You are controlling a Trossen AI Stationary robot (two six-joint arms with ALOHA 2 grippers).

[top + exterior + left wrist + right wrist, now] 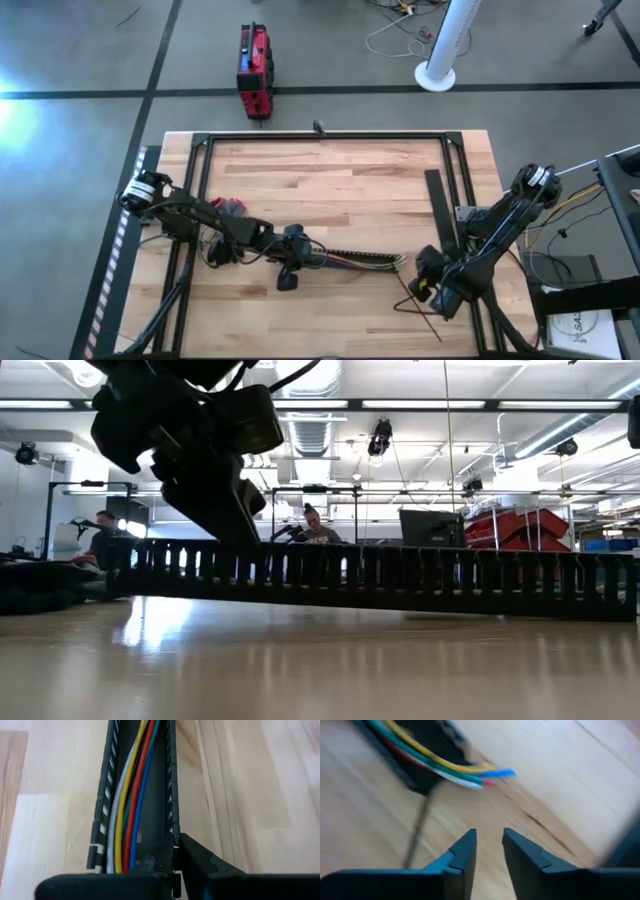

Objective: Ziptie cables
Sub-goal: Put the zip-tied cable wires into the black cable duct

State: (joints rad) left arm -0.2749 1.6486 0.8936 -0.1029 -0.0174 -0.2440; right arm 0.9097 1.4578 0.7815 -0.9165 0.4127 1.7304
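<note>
The cables [131,805], white, yellow, green, red and blue wires, lie inside a long black slotted bar [350,260] on the wooden table. Their loose ends [487,772] stick out of the bar's right end. My left gripper [172,845] is shut on the bar's left end. My right gripper [489,845] hovers open near the table's front right, just short of the wire ends, with nothing between its fingers. The ziptie [417,837], a thin dark strip, lies flat on the table beside it [418,320]. My left gripper pinches one side wall of the slotted bar [172,827] near its left end, one finger [150,862] inside the channel next to the wires and one finger [205,862] outside. The fingers lie along the bar, slanting down from the table's left.
A second black bar [440,215] lies along the table's right side by the black frame [320,137]. A red box [254,70] and a white pole base [437,72] stand on the floor beyond the far edge. People sit in the room behind [318,525].
</note>
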